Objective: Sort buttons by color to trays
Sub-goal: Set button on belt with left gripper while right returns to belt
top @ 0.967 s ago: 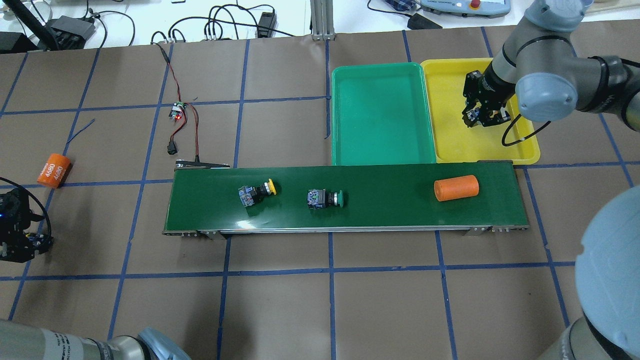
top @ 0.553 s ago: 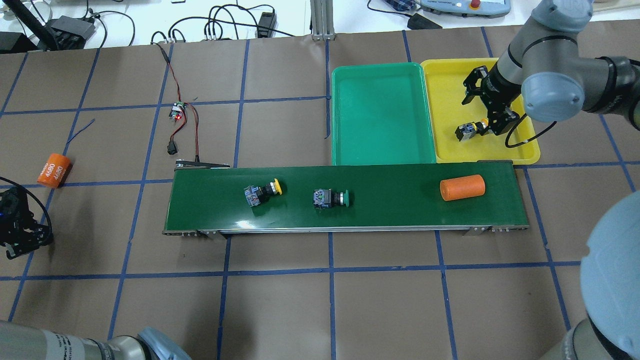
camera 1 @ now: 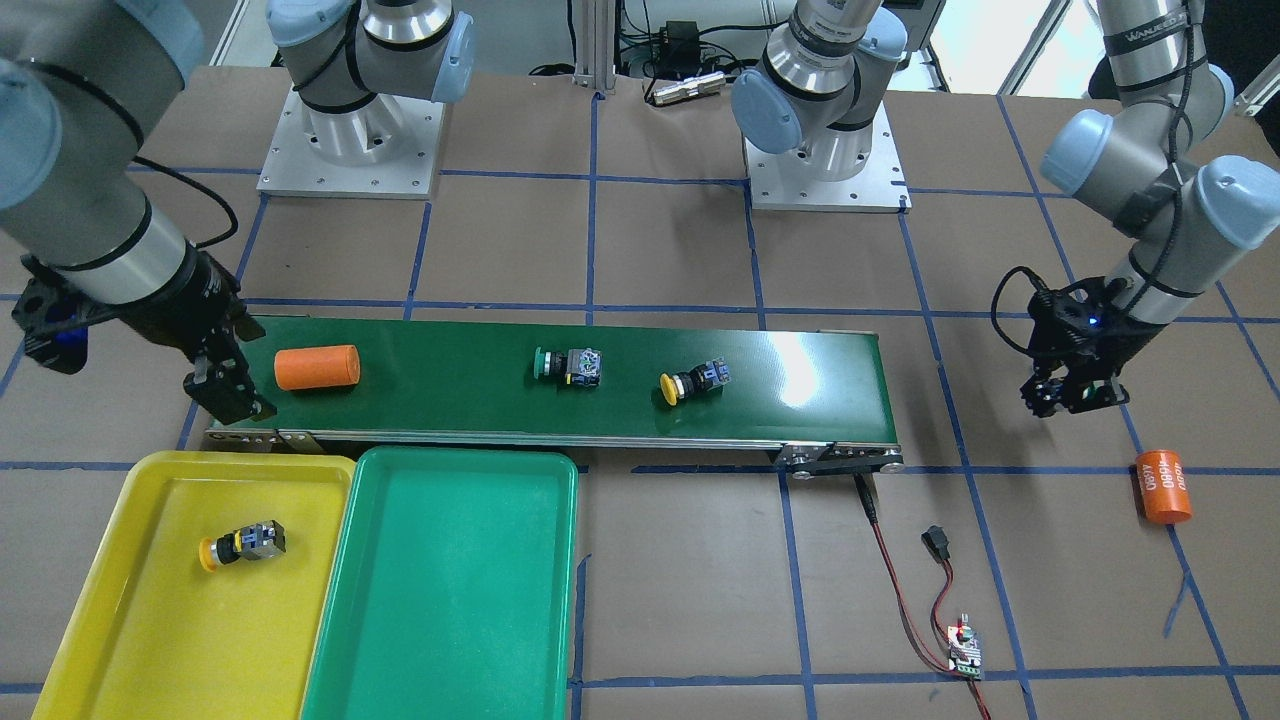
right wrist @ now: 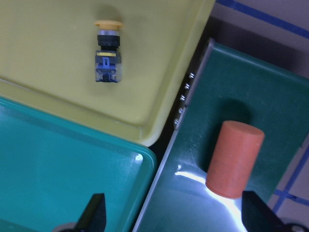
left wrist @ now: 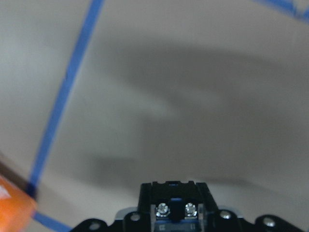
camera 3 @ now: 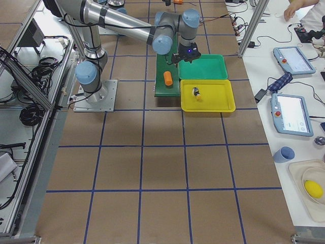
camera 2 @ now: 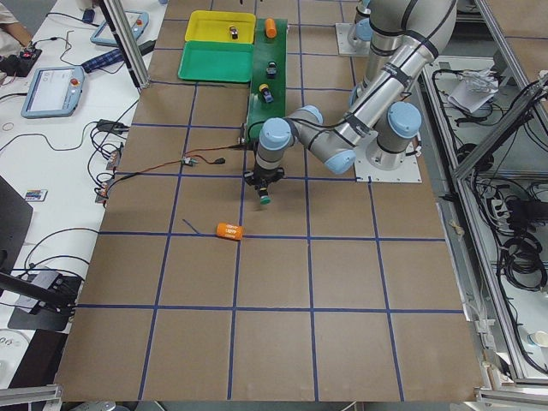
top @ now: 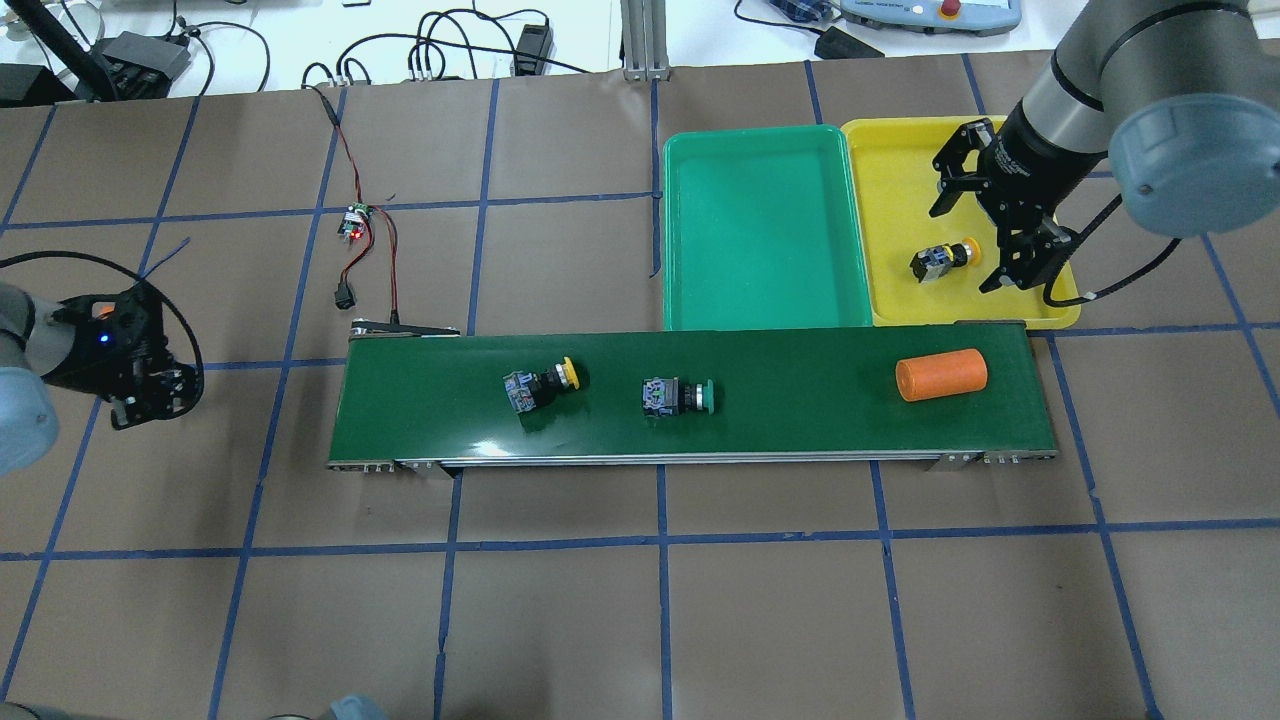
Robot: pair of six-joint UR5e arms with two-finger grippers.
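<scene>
A yellow button [top: 940, 262] lies on its side in the yellow tray [top: 900, 180]; it also shows in the front view [camera 1: 242, 543] and the right wrist view [right wrist: 108, 53]. My right gripper [top: 965, 248] is open and empty, raised above it. The green tray [top: 760, 230] holds nothing. On the conveyor belt [top: 800, 420] lie a second yellow button [top: 540, 385] and a green button [top: 678, 396]. My left gripper [top: 150, 398] hangs over the table left of the belt, holding the second green button.
An orange cylinder [top: 940, 374] lies on the belt's right end, near the yellow tray. Another orange cylinder [camera 1: 1163, 485] lies on the table beside my left gripper. A small circuit board with red and black wires [top: 352, 225] sits behind the belt's left end.
My right gripper opened, left the yellow button in the yellow tray and rose. My left gripper moved up and toward the belt. The belt's items shifted slightly right.
</scene>
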